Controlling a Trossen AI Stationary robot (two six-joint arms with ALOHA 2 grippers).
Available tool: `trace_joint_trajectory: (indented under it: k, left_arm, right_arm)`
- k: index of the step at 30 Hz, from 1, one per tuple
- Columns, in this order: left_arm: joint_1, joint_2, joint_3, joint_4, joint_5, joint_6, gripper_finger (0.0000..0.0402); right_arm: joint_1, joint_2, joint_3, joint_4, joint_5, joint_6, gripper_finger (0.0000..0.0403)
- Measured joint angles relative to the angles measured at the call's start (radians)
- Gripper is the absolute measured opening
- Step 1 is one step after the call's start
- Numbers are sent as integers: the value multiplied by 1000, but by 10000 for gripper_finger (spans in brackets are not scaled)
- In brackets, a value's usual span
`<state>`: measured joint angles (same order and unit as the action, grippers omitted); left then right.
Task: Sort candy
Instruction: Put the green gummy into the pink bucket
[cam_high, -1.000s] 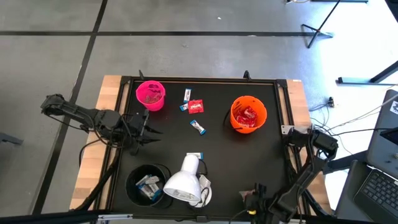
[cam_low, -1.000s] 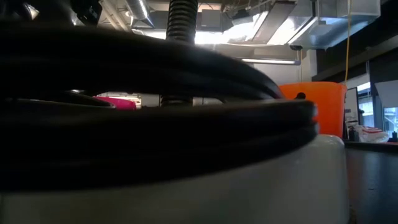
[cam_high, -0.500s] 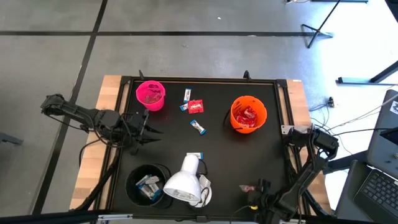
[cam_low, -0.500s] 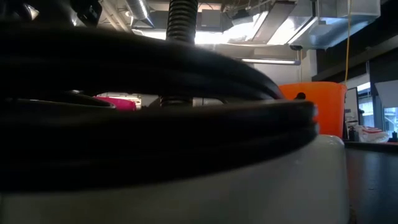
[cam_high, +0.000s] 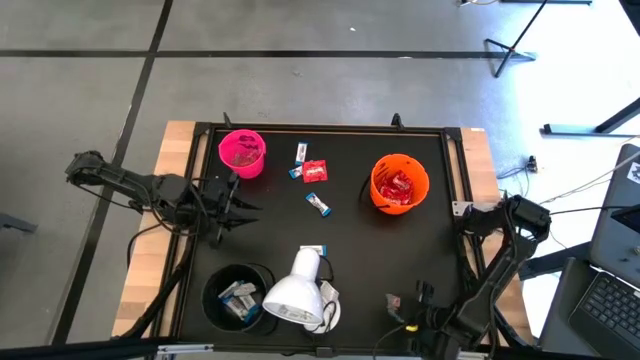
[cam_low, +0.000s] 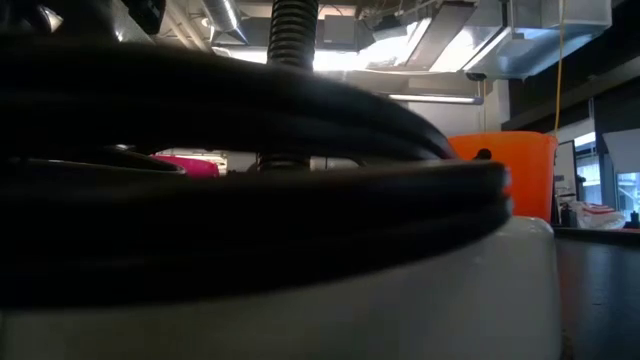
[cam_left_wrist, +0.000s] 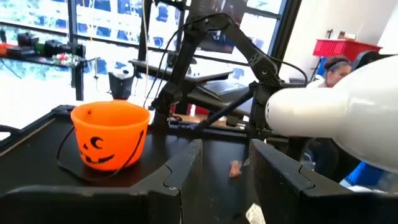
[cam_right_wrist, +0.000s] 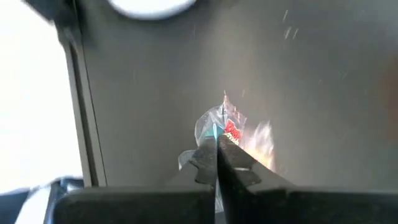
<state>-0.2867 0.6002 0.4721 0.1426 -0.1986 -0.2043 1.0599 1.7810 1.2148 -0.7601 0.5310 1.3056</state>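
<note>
While the right pincer (cam_right_wrist: 216, 163) sits low at the near right part of the table (cam_high: 440, 250), its fingers are pressed together on a crinkly red-and-clear candy packet (cam_right_wrist: 222, 129); in the high view that packet (cam_high: 393, 300) shows just beside the arm. The left pincer (cam_high: 232, 208) waits near the left edge of the table, its fingers spread with nothing between them.

Location of remaining candy:
- Red packet (cam_high: 316, 172) and three white-and-blue bars (cam_high: 301, 152) (cam_high: 319, 204): loose on the table, between the pink cup (cam_high: 242, 153) and the orange cup (cam_high: 399, 184); another bar lies by the lamp.
- Orange cup: holds red packets.
- Pink cup: holds tiny pieces.
- Black cup (cam_high: 238, 294): holds white-and-blue bars, beside the white lamp head (cam_high: 295, 293).

Handling judgement:
- The packets look very light and soft, and the film wrapper probably crumples and slips under pressure.
- Grip a packet by its flat crimped end or across a fold of wrapper, as the held one appears to be taken by its edge.
- A thin edge grip may let the packet swing or slide free during transport.
- The bars look stiffer. Take each across its narrow width, near the middle.
- Expect light pieces to skid on the table if nudged before the fingers meet.
</note>
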Motion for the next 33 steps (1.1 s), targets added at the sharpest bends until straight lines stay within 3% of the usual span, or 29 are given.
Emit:
trace_joint_trajectory:
  k: [8,13,25,33]
  left_arm:
    - [0,78,0,78,0,30,126]
    - [0,158,0,134,1,42,126]
    - [1,297,0,299,1,153,126]
    - [1,317,0,303,2,156,126]
  right_arm:
    - [-13,-52,0,-8,291,-34,2]
    - [-76,-72,0,-15,369,-86,2]
    - [-317,-168,0,28,397,-400,1]
    - [-450,-247,1,157,264,-648,1]
